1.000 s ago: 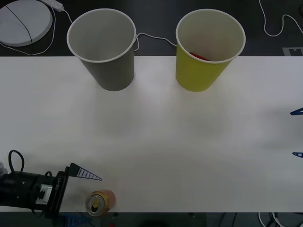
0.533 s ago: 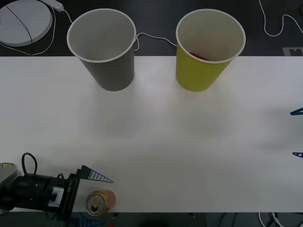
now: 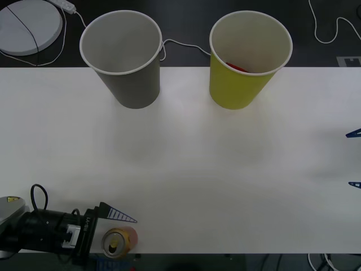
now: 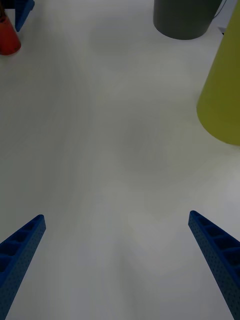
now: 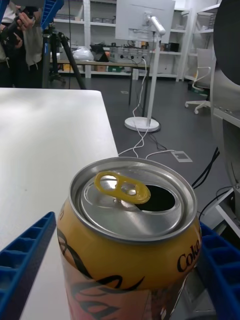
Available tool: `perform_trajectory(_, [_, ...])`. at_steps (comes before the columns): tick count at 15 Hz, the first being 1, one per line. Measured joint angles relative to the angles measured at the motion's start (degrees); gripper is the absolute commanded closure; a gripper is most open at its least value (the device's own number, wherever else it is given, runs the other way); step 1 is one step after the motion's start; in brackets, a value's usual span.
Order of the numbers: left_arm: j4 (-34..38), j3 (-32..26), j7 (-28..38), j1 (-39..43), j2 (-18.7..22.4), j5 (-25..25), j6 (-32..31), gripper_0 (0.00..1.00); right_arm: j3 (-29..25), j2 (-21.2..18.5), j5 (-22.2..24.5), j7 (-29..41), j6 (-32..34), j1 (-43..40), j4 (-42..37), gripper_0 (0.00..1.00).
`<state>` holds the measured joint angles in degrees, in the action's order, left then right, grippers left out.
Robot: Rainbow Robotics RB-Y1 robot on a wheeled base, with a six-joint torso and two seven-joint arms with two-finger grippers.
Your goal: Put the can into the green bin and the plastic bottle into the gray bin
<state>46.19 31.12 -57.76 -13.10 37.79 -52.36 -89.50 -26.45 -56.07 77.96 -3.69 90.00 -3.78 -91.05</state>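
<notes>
The can [image 3: 120,241], orange with an open gold top, stands upright at the table's front left edge. My left gripper [image 3: 113,239] is open, with one blue finger on each side of it. In the left wrist view the can [image 5: 131,240] rises close between the fingers [image 5: 25,257], and a gap shows on at least one side. The gray bin [image 3: 121,56] stands at the back left and the green bin [image 3: 248,62] at the back right. My right gripper [image 3: 354,159] waits open at the right edge, holding nothing. The plastic bottle is out of view.
Something red [image 3: 237,67] lies inside the green bin. A white round disc [image 3: 28,25] and cables lie behind the table. The table's front edge runs just below the can. The right wrist view shows bare tabletop [image 4: 120,150] between the right gripper and the bins.
My left gripper has slid to the right along the front edge, bringing its fingers around the can. The can, the bins and the right arm have not moved.
</notes>
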Motion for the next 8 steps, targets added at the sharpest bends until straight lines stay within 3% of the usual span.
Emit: perform_trajectory(8, [-0.76,-0.36,0.11,-0.03,-0.57,0.06,0.53,1.00,0.00,0.00,-0.01,0.00,0.00,0.00,0.00,0.00])
